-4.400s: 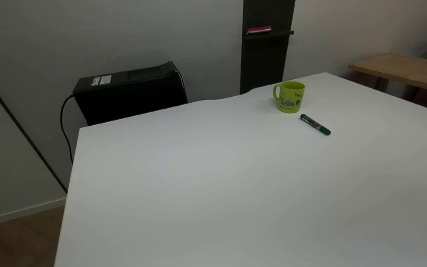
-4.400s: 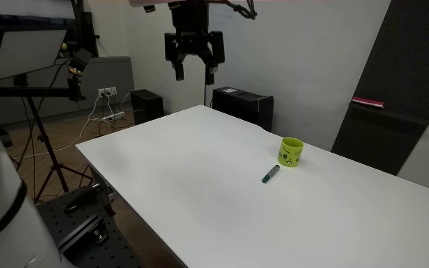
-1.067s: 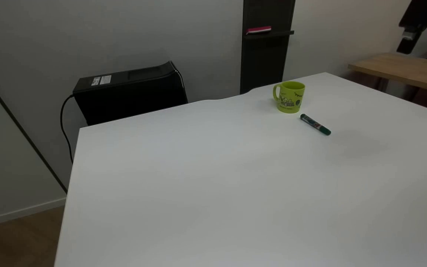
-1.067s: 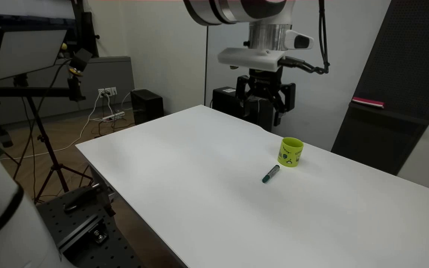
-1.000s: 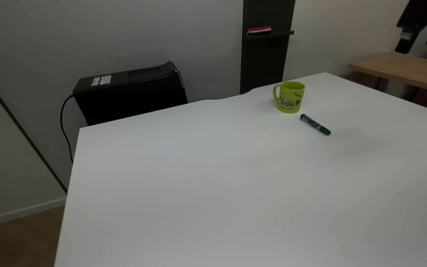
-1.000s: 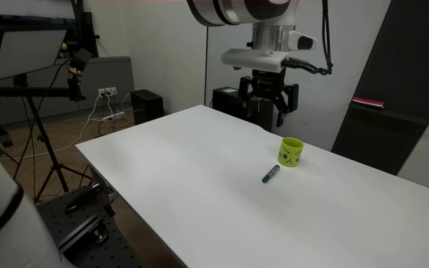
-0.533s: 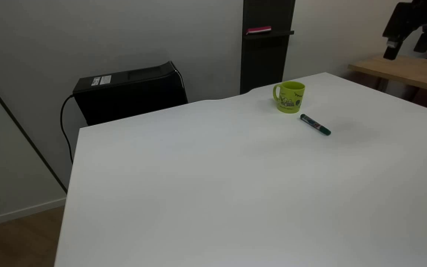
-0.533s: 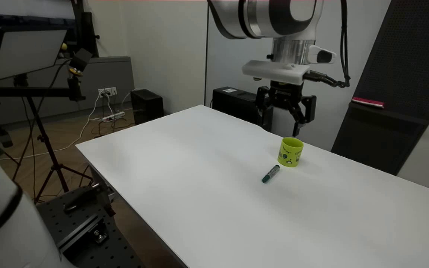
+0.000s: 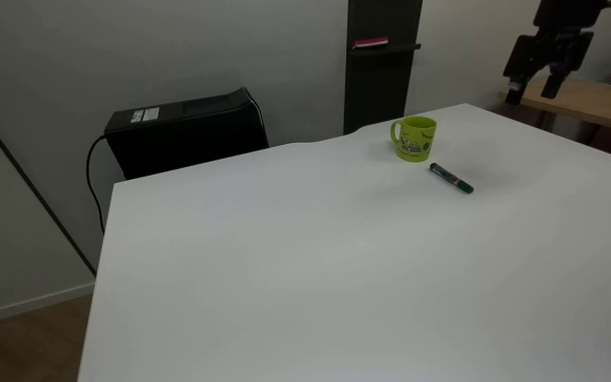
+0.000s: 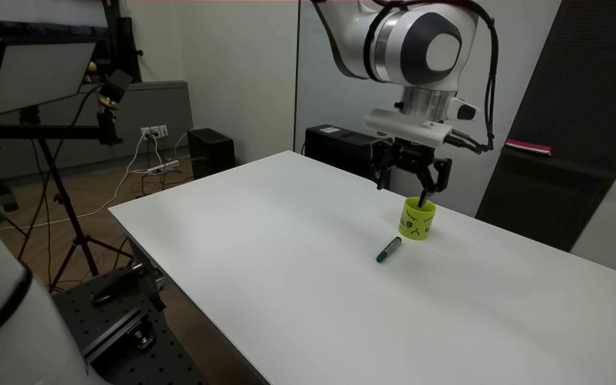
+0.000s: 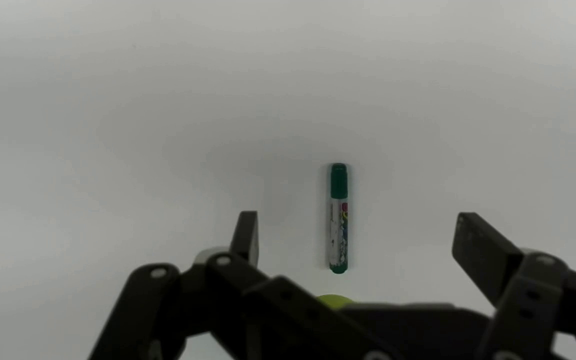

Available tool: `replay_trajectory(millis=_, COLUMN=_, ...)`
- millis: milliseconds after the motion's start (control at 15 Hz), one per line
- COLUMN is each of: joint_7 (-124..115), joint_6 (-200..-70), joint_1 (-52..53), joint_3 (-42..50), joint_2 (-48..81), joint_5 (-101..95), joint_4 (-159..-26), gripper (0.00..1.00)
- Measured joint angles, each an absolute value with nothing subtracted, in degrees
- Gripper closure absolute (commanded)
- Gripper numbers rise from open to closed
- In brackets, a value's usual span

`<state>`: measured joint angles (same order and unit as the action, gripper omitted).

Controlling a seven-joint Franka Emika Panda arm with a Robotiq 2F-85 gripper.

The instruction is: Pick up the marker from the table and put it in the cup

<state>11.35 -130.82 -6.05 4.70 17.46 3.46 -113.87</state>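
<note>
The marker [image 9: 451, 178] lies flat on the white table [image 9: 284, 265], close to the cup and apart from it; it also shows in an exterior view [image 10: 389, 249]. In the wrist view the marker [image 11: 338, 225] has a green cap, a pale printed body and a green end. The yellow-green cup [image 9: 416, 140] stands upright, also in an exterior view [image 10: 416, 220]; only a sliver of the cup [image 11: 334, 301] shows in the wrist view. My gripper [image 10: 401, 193] is open and empty, pointing down in the air above the table [image 10: 286, 256]. The marker appears between its fingers [image 11: 355, 237], below them.
A black tower-like box [image 9: 189, 132] stands behind the table's far edge. A dark panel [image 10: 570, 107] with a red-and-white item [image 10: 528, 147] is against the wall. A light-brown wooden table [image 9: 602, 103] and a tripod [image 10: 67, 214] stand off the white table.
My open gripper has come over the table and lower, moving toward the marker and cup. In the last half second it went further down. The marker and cup have not moved.
</note>
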Motion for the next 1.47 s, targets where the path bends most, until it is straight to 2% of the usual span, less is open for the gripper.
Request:
replay_trajectory(millis=733, joint_7=13.7, joint_6=-126.7, joint_1=-6.4, joint_3=2.7, joint_2=28.8, joint_5=4.4, joint_4=-102.0, gripper=0.00)
replay_trajectory(millis=1467, joint_7=13.8, joint_6=-126.2, joint_1=-6.4, joint_3=1.9, joint_2=35.2, joint_5=4.3, joint_4=-98.2, gripper=0.00)
